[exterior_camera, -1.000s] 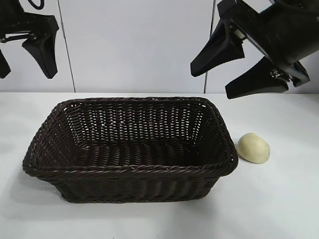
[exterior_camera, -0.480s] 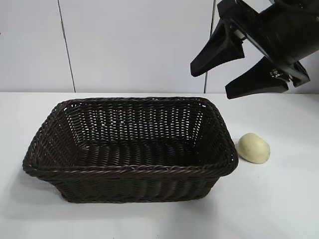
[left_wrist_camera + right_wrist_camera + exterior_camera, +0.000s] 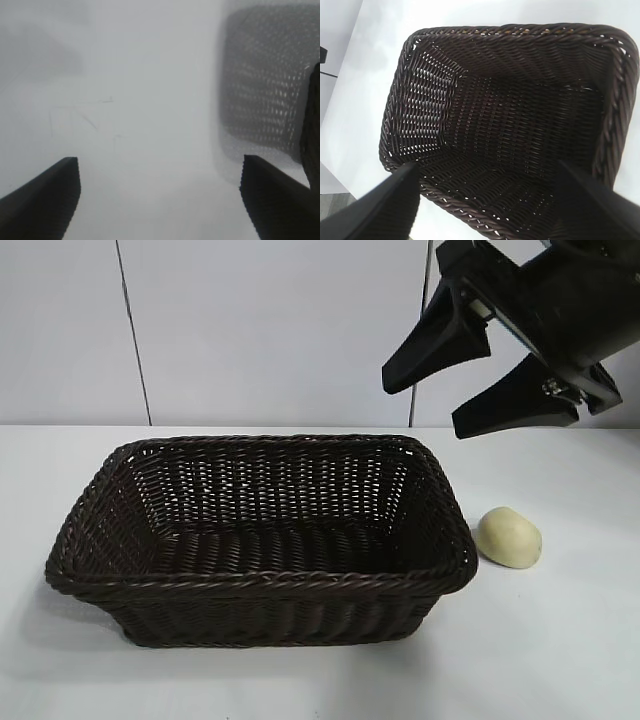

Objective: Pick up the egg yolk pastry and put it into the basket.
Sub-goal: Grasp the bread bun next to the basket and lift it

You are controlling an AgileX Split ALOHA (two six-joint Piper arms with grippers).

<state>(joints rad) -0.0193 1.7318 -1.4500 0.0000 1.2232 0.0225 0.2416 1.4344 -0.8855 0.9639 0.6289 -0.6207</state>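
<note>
The egg yolk pastry (image 3: 509, 536), a small pale yellow lump, lies on the white table just right of the basket (image 3: 260, 585). The basket is dark brown wicker and empty, in the middle of the table. It also shows in the right wrist view (image 3: 615, 75) and blurred in the left wrist view (image 3: 265, 75). My right gripper (image 3: 435, 405) hangs open and empty high above the basket's right end, up and left of the pastry. My left gripper (image 3: 160, 192) is open and empty over bare table; it is out of the exterior view.
The white table (image 3: 560, 660) runs around the basket on all sides. A pale wall with a vertical seam (image 3: 135, 340) stands behind.
The left gripper, seen at the upper left one second ago, has left the exterior view. The right gripper, basket and pastry have not moved.
</note>
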